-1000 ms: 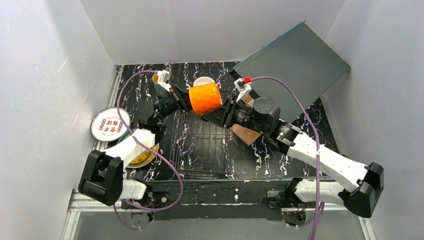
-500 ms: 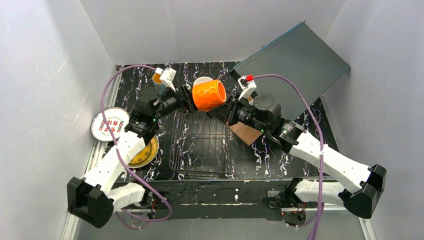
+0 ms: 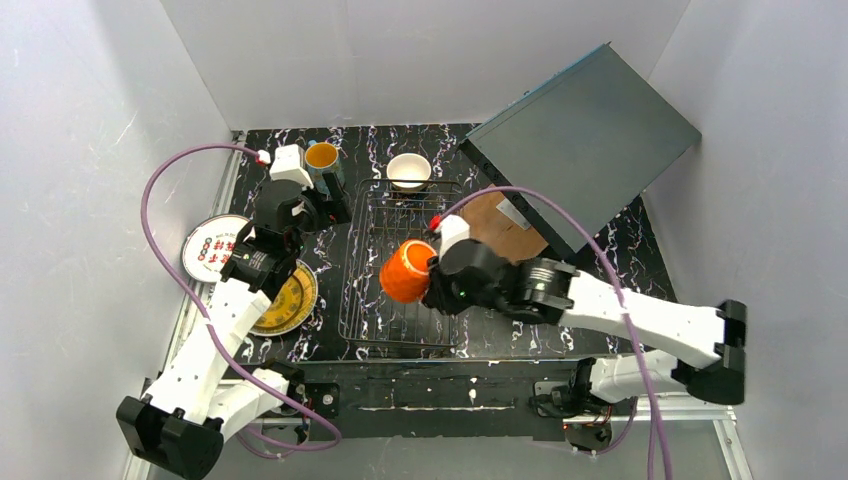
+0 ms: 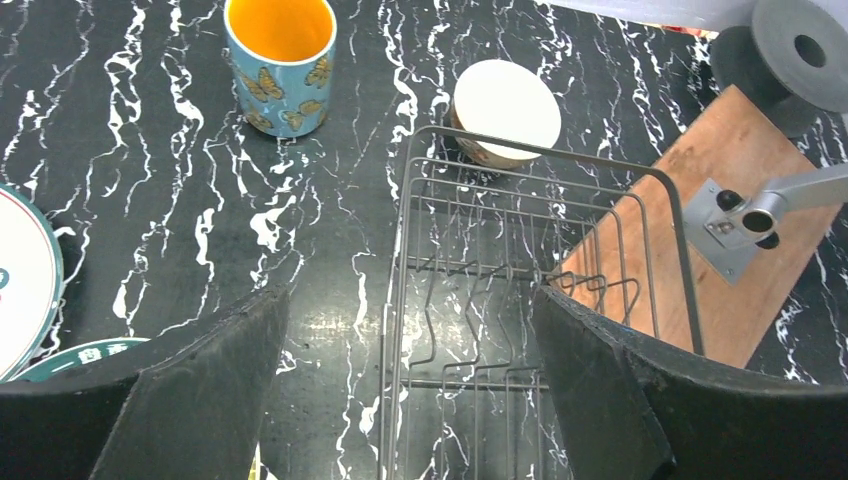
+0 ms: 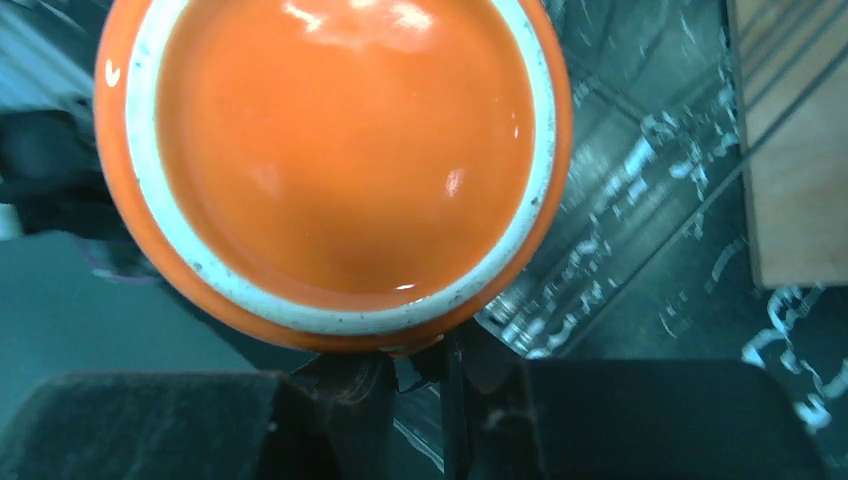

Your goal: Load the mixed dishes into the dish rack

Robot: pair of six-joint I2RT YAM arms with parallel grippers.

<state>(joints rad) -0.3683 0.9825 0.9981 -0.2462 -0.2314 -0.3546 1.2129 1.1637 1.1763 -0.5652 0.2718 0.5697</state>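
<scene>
The orange mug (image 3: 405, 270), tipped onto its side, hangs over the middle of the dish rack (image 3: 395, 325), clamped in the right gripper (image 3: 428, 282). In the right wrist view its glazed base with a pale unglazed ring faces the camera, and the dark fingers (image 5: 350, 395) pinch together at the mug's lower edge; which part they hold is hidden. Whether the mug touches the rods cannot be told.

The wire rack lies flat on the black, white-veined surface (image 3: 520, 330), with nothing lying inside it. Just beyond its far end sits the white-and-tan bowl (image 3: 409, 170), upright. To the left of the bowl stands the blue patterned mug with yellow inside (image 3: 322, 158), also upright.

The left gripper (image 3: 335, 205) hovers near the rack's far left corner, its jaws spread wide and holding nothing. Below that arm, left of the rack, the yellow ornate plate (image 3: 290, 300) lies flat, and the white plate with coloured marks (image 3: 215, 248) lies beside it, nearer the wall.

A brown wooden board (image 3: 500, 225) rests at the rack's right side, its far end tucked under the large grey slanted panel (image 3: 580, 130).
</scene>
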